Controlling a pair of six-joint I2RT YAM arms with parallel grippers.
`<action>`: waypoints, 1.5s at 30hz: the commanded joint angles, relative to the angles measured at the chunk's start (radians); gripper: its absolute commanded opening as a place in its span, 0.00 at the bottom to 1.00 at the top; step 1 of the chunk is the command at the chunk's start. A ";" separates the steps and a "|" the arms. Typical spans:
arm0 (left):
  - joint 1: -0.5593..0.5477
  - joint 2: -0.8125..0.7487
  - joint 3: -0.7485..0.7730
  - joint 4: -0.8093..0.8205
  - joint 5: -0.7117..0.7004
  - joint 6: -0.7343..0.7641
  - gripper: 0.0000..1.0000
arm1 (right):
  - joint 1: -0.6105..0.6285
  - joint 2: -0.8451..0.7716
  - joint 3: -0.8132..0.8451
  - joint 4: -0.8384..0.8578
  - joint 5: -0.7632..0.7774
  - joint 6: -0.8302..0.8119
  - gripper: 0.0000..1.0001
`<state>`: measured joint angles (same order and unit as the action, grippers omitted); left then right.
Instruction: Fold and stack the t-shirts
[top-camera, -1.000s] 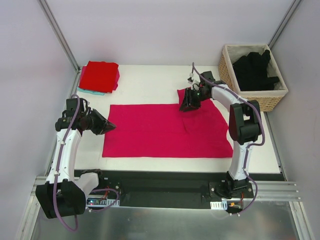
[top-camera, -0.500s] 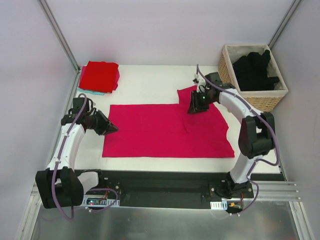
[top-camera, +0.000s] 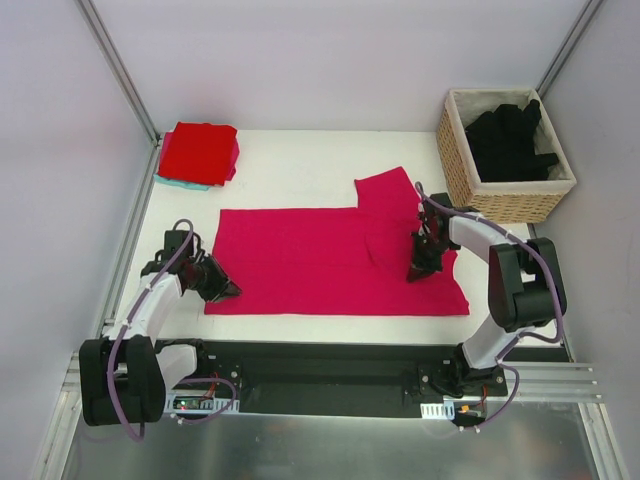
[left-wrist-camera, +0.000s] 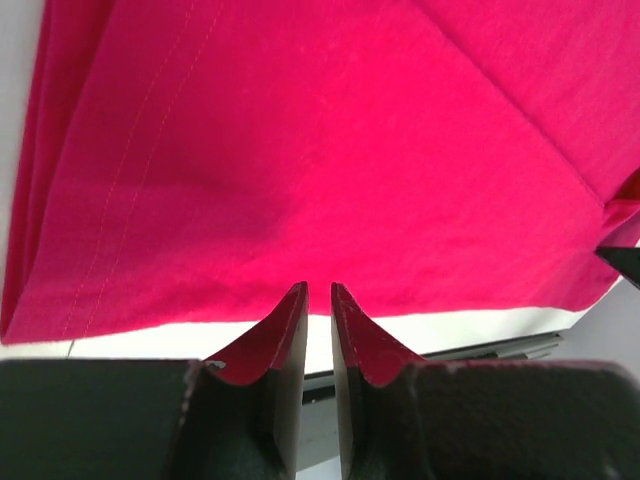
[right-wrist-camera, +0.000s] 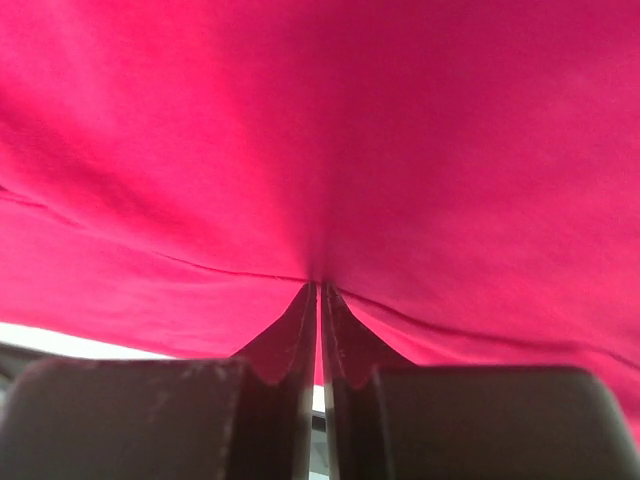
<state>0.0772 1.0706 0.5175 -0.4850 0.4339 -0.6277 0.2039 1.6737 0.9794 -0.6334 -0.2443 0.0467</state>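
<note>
- The right gripper (right-wrist-camera: 320, 288) has its fingers pressed together on a pinch of the magenta t-shirt (top-camera: 310, 260). In the right wrist view, creases run out from the tips, so cloth is caught there.
- The left gripper (left-wrist-camera: 319, 290) has its fingers a thin slit apart, with bare table (top-camera: 300, 160) showing through the gap. The tips sit right at the shirt's near hem; whether they touch the cloth I cannot tell from this angle.
- The magenta t-shirt lies spread flat across the middle of the table. The left gripper is at its near left corner and the right gripper is on its right part, near the edge.
- The step in hand, as I judge it, is taking hold of both ends for a fold. The left should open wider and slip one finger under the hem before closing — a pinch from above may catch only the top layer.
- Both ends should then rise evenly and low, with the cloth taut between them, so the fold line comes out straight.
- Farther out, a folded red t-shirt (top-camera: 200, 150) sits at the far left — likely the stack's place. Black t-shirts (top-camera: 505, 140) lie in the wicker basket (top-camera: 500, 200) at the far right.
</note>
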 joint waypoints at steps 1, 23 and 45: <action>-0.008 0.047 0.007 0.060 -0.035 0.025 0.15 | 0.015 -0.065 0.042 -0.077 0.129 0.032 0.06; -0.070 0.356 0.121 0.152 -0.073 0.019 0.00 | 0.118 -0.026 0.107 -0.203 0.307 0.047 0.01; -0.074 0.526 0.322 -0.403 -0.149 -0.058 0.00 | 0.147 0.146 0.154 -0.272 0.278 0.088 0.01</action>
<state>0.0116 1.5784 0.8478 -0.7746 0.2752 -0.6407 0.3431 1.8336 1.1709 -0.8536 0.0486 0.0967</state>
